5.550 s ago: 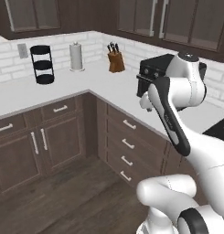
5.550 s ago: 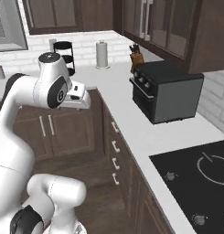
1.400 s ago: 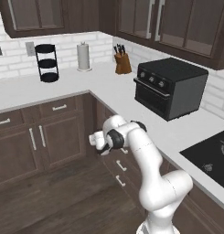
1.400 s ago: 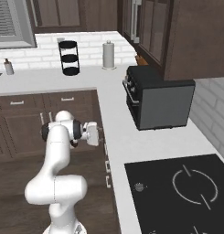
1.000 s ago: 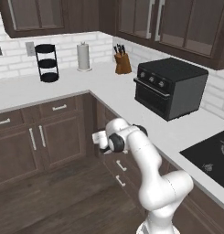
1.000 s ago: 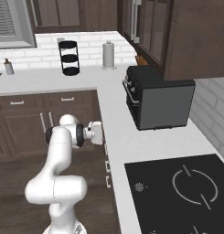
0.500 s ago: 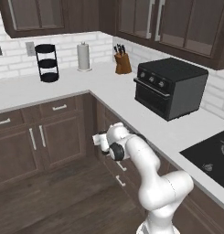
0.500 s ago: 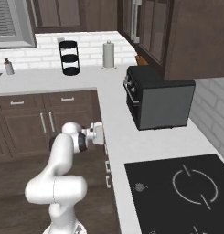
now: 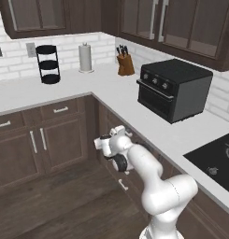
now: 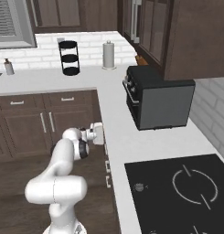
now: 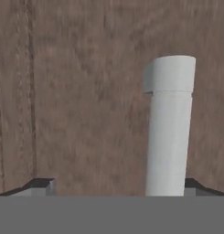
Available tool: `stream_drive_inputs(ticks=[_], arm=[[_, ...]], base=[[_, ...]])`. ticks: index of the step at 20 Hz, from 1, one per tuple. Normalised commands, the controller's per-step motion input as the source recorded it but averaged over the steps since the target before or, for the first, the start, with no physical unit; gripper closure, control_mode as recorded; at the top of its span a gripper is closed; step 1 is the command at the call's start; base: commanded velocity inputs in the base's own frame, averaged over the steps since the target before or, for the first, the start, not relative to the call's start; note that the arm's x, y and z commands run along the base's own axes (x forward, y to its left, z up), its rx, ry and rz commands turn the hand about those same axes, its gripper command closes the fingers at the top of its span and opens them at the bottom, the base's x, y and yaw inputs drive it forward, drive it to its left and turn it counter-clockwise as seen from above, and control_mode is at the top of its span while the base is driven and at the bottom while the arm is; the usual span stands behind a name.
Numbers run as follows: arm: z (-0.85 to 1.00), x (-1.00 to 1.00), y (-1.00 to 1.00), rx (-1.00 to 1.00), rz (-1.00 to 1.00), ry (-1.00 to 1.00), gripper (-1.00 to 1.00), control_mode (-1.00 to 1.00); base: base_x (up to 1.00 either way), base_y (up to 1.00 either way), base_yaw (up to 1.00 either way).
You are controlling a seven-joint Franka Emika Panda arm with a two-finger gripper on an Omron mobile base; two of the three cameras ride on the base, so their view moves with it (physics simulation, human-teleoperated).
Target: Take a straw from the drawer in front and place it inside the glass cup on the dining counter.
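Jaws stand wide apart, one tip on each side of the silver handle, not squeezing it yet. That handle sits on the brown drawer, which looks shut. The straw must be inside, so it is hidden. The bar is nearer one tip than the other. If the jaws close like this, they might slip off, and the drawer won't come out.

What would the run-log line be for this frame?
phase: reaching for drawer handle | gripper: open, fingertips either side of the handle, against the drawer front | drawer: closed | straw: not yet taken
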Motion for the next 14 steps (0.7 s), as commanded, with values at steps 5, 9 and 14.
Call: stream_drive_inputs(ticks=[5, 9, 14], arm=[[0.00, -0.01, 0.01, 0.07, 0.06, 0.01, 1.00, -1.00], [0.00, -0.23, 0.24, 0.12, 0.07, 0.02, 1.00, -1.00], [0.00, -0.52, 0.47, 0.15, 0.06, 0.04, 1.00, -1.00]], base=[[0.00, 0.00, 0.00], [0.00, 0.00, 0.00], [0.00, 0.00, 0.00]])
